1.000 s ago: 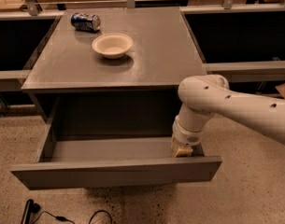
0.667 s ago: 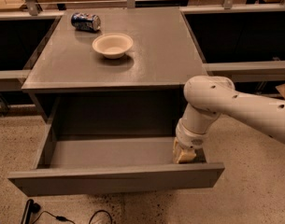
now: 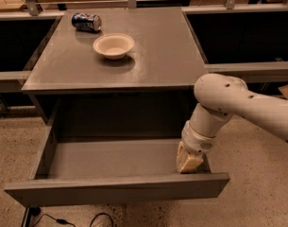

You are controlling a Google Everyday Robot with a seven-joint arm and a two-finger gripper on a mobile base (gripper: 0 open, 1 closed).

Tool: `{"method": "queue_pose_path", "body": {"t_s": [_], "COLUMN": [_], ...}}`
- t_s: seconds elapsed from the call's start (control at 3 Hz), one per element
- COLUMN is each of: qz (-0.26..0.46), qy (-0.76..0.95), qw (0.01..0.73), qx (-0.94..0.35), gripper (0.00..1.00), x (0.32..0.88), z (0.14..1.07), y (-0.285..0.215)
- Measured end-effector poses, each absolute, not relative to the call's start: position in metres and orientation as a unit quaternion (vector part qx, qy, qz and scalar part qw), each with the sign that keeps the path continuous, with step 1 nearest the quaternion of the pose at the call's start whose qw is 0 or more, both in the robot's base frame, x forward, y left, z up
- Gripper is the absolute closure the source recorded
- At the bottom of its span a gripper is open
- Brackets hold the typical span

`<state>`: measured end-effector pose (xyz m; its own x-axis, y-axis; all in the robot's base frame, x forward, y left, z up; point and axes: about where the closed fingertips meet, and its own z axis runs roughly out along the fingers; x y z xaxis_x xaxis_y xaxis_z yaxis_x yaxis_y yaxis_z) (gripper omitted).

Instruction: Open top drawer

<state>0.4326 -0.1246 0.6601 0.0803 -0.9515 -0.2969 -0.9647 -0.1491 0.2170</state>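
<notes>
The top drawer (image 3: 117, 189) is a wide dark grey drawer with a flat handleless front. It stands pulled far out from under the grey table top (image 3: 148, 56), and its grey box inside shows bare. My gripper (image 3: 189, 162) hangs from the white arm at the right. It reaches down inside the drawer at its front right corner, just behind the front panel.
A white bowl (image 3: 113, 45) and a blue soda can (image 3: 86, 21) lying on its side sit on the table top. Dark counters flank the table on both sides. Black cables (image 3: 63, 220) lie on the speckled floor below the drawer front.
The drawer has slid further out toward the camera, with my gripper moving along behind its front panel.
</notes>
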Motion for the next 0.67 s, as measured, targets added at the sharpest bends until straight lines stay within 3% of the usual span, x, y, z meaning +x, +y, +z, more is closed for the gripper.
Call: {"method": "queue_pose_path", "body": {"t_s": [0.67], "qz": [0.127], "qy": [0.609], "qw": [0.151], "qx": [-0.769], "gripper": [0.90], "x": [0.445], "z": [0.751], "y": [-0.099]}}
